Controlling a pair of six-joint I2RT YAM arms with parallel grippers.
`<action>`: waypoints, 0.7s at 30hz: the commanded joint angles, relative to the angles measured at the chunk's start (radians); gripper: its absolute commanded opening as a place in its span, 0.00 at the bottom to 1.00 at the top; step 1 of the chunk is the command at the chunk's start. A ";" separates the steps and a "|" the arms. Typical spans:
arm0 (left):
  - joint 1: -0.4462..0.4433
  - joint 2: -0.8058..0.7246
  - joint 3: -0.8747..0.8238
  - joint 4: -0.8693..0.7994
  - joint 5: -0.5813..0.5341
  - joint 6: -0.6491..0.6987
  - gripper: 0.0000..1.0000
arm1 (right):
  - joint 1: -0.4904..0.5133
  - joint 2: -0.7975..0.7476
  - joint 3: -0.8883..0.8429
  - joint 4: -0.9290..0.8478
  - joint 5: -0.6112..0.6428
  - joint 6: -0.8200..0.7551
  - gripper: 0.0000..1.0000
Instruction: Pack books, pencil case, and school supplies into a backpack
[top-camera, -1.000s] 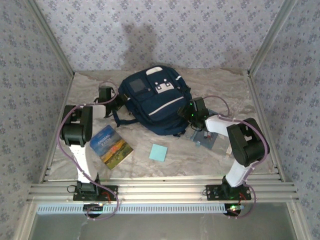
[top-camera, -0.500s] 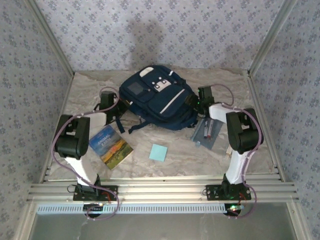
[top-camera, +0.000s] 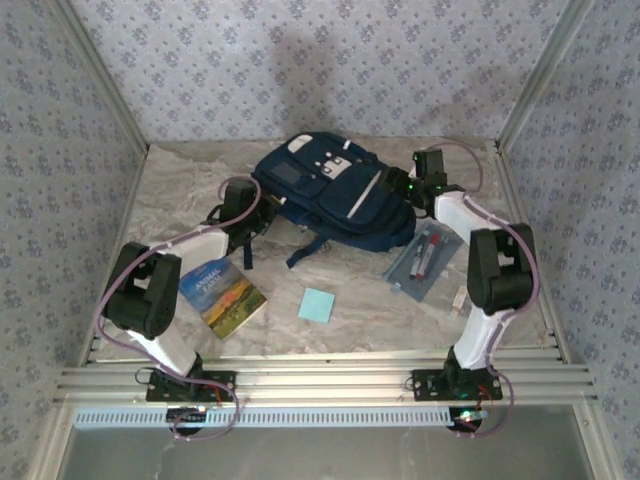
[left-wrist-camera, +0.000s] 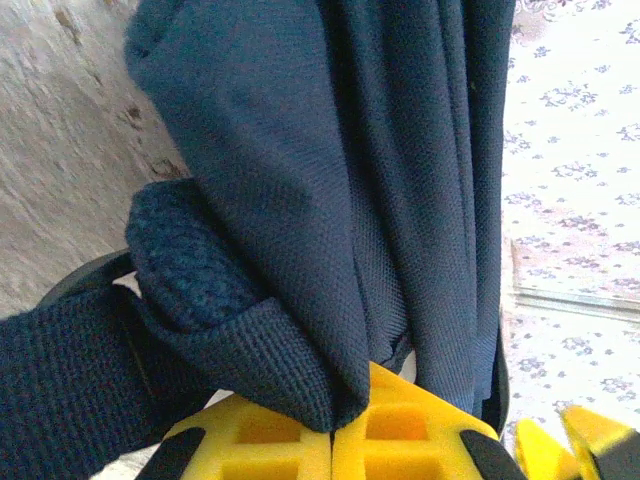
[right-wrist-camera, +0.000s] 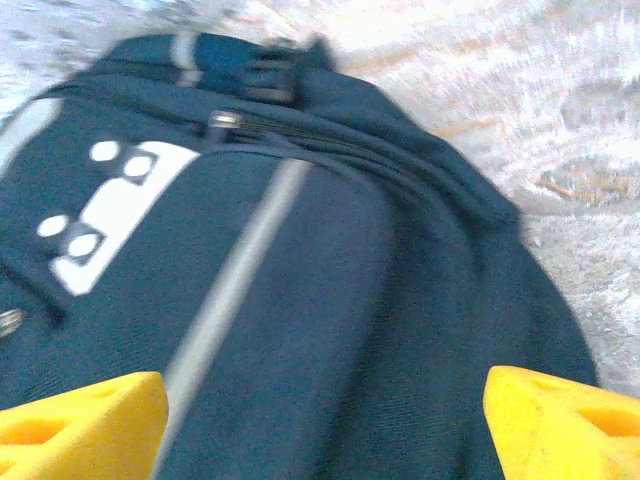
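Marbled grey tabletop (top-camera: 170, 190) fills the floor of a booth lined with flowered wallpaper (top-camera: 300, 70), and the backpack (top-camera: 335, 195) lies at upper centre of the overhead view, front patches facing up.

Compared with a second ago, the backpack has slid a little to the right and turned slightly, so its white stripe now slants more steeply. The left gripper (top-camera: 255, 212) has followed it in from the left. Its wrist view shows the left gripper (left-wrist-camera: 332, 440) with its yellow pads pressed together on a fold of navy fabric beside a woven strap (left-wrist-camera: 70, 385), so it is pinching the backpack (left-wrist-camera: 330, 180) itself.

The right gripper (top-camera: 405, 185) has left the bag's lower right edge and now sits at its upper right corner. From that wrist, the right gripper (right-wrist-camera: 320, 430) has its fingers spread wide, one at each lower corner of the frame, above the backpack (right-wrist-camera: 300, 270) near a zip line. The picture is blurred, and nothing appears to be held.

That move has uncovered more of the pencil case (top-camera: 423, 260), which lies flat at centre right. The book (top-camera: 222, 293) stays at lower left and the small blue pad (top-camera: 317, 304) at lower centre, both well apart from the bag.

Nothing is packed yet. The arms seem to be positioning the bag, one holding it while the other seeks the zip.
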 joint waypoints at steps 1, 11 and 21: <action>-0.052 -0.070 0.041 0.083 -0.043 -0.137 0.00 | 0.027 -0.173 -0.019 -0.148 0.025 -0.105 0.85; -0.123 -0.073 0.083 0.092 -0.206 -0.186 0.00 | 0.235 -0.515 -0.270 -0.233 0.005 0.140 0.79; -0.112 -0.025 0.062 0.148 -0.267 -0.196 0.00 | 0.390 -0.532 -0.500 -0.067 0.027 0.385 0.82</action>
